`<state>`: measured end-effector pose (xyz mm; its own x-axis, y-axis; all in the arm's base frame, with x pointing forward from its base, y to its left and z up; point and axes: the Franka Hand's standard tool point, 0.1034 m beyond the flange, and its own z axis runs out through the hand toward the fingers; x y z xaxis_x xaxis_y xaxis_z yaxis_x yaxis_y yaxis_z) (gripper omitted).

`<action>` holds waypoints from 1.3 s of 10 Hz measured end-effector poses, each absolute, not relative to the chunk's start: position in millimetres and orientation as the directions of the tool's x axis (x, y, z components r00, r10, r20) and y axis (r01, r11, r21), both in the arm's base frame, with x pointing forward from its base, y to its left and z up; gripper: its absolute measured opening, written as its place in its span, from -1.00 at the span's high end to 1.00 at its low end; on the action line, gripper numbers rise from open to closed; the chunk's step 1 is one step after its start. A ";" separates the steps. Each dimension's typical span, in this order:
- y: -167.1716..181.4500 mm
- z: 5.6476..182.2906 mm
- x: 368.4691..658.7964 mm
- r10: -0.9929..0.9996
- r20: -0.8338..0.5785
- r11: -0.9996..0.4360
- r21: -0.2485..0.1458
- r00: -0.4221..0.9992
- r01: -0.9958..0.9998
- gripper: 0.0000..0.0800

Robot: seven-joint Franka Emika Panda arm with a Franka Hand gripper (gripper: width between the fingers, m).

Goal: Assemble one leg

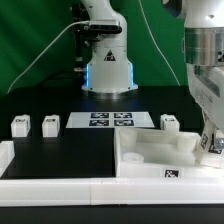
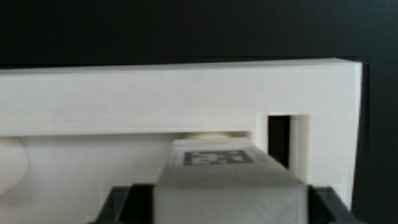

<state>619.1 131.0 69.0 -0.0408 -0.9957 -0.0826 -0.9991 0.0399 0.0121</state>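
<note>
My gripper (image 1: pixel 211 138) (image 2: pixel 222 205) is shut on one leg (image 2: pixel 222 178), a white block with a marker tag on its face, held between the black fingers (image 2: pixel 128 206). It hangs just over the near right corner of the large white tray-like part (image 1: pixel 150 153) (image 2: pixel 178 95), close to a slot in the part's rim. In the exterior view the held leg (image 1: pixel 213 146) is visible at the right edge. Three more legs stand on the table: two (image 1: pixel 20 125) (image 1: pixel 50 123) at the exterior view's left and one (image 1: pixel 170 122) behind the tray-like part.
The marker board (image 1: pixel 111 120) lies in the middle, in front of the robot base (image 1: pixel 107 70). A low white border (image 1: pixel 8 158) runs along the front left of the black table.
</note>
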 end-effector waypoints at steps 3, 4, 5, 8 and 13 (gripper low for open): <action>132.0 69.0 618.9 -0.996 -0.083 -0.015 0.008 0.014 -1.000 -0.58; 131.6 69.0 619.0 -0.995 -0.082 -0.062 0.004 0.061 -0.998 -0.58; 131.3 69.0 619.0 -0.974 -0.082 -0.209 -0.008 0.209 -0.978 -0.62; 121.2 68.5 619.5 -0.823 -0.075 -0.562 -0.032 0.563 -0.826 -0.62; 118.9 68.5 620.0 -0.458 -0.044 -0.886 -0.054 0.888 -0.460 -0.62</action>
